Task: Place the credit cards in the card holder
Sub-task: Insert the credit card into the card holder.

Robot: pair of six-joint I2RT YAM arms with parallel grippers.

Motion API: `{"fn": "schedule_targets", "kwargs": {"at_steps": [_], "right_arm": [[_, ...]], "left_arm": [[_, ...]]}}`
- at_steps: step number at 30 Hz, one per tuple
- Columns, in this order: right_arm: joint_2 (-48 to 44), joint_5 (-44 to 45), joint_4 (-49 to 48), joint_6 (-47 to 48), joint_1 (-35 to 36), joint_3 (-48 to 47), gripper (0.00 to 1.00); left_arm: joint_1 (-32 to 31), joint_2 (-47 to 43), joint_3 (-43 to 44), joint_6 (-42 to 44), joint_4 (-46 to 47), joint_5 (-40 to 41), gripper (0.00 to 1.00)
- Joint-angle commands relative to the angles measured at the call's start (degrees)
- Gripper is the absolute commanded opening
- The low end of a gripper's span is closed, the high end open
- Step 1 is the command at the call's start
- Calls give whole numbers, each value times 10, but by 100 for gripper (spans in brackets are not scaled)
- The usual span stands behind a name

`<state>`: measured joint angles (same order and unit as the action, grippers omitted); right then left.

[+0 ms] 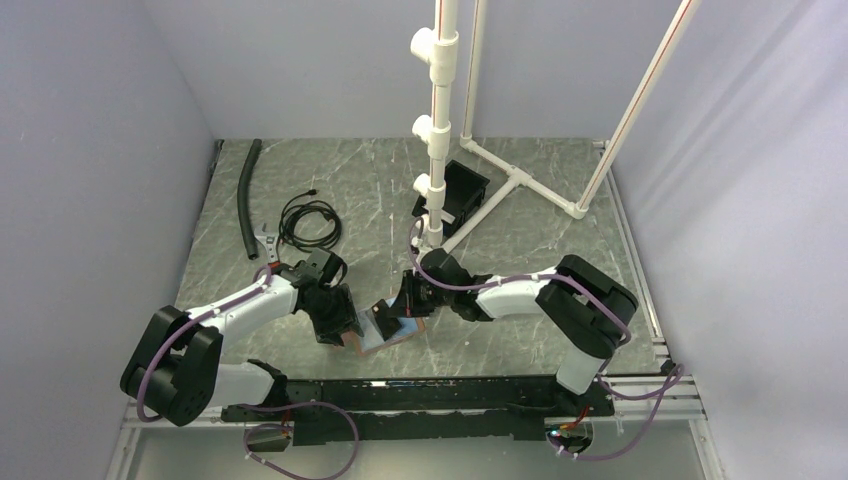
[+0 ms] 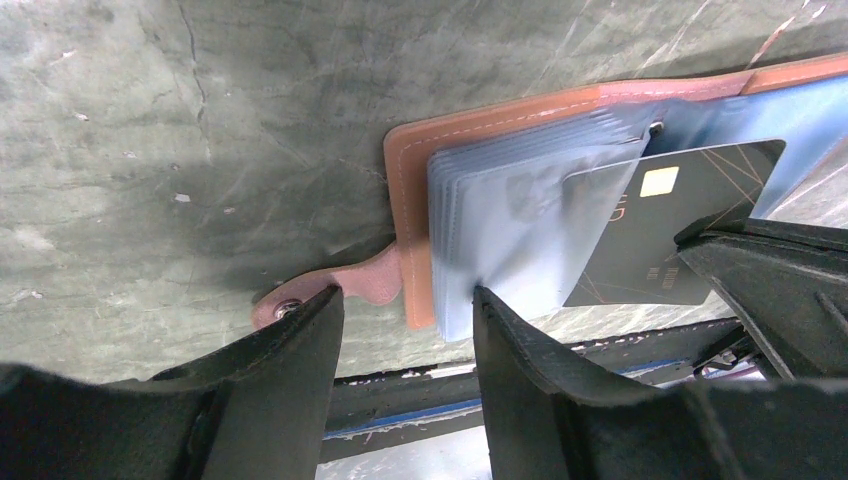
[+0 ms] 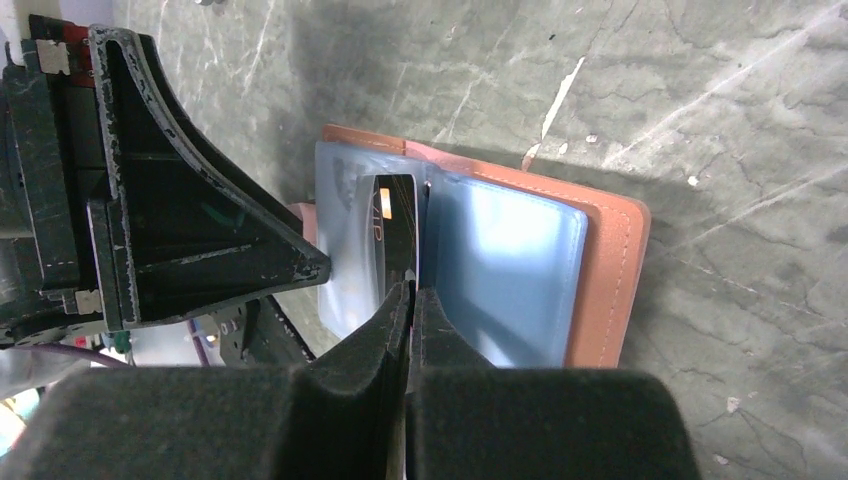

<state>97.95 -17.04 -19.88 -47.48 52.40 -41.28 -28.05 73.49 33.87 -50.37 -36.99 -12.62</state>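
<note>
The tan-brown card holder [image 1: 385,330] lies open on the marble table between the two arms, glossy bluish sleeves [image 2: 510,220] facing up. My left gripper [image 2: 408,300] is open and straddles the holder's [image 2: 410,170] near-left edge. One fingertip [image 2: 318,308] rests at the snap tab, the other [image 2: 492,310] on the sleeve stack. My right gripper [image 3: 413,290] is shut on a black credit card [image 3: 395,220] with a gold chip. The card [image 2: 650,230] lies partly over the sleeves at the fold of the holder [image 3: 600,270]. How far it sits inside a sleeve is unclear.
A black open-topped box [image 1: 462,190] stands at the back beside a white pipe frame [image 1: 440,120]. A black hose [image 1: 245,195] and a coiled cable [image 1: 310,220] lie back left. A black rail [image 1: 420,395] runs along the near edge.
</note>
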Motion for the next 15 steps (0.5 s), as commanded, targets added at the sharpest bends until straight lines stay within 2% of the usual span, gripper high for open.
{"fn": "schedule_targets", "kwargs": {"at_steps": [1,7,15], "right_arm": [[1,31,-43,-10,0,10,0],[-3,45,-92,-58,-2,37,0],[-5,63,-98,-50,-5,39,0]], "left_arm": [[-1,17,-30,7,0,65,56],[-1,9,-36,4,3,63,56],[-1,7,-38,3,3,62,56]]}}
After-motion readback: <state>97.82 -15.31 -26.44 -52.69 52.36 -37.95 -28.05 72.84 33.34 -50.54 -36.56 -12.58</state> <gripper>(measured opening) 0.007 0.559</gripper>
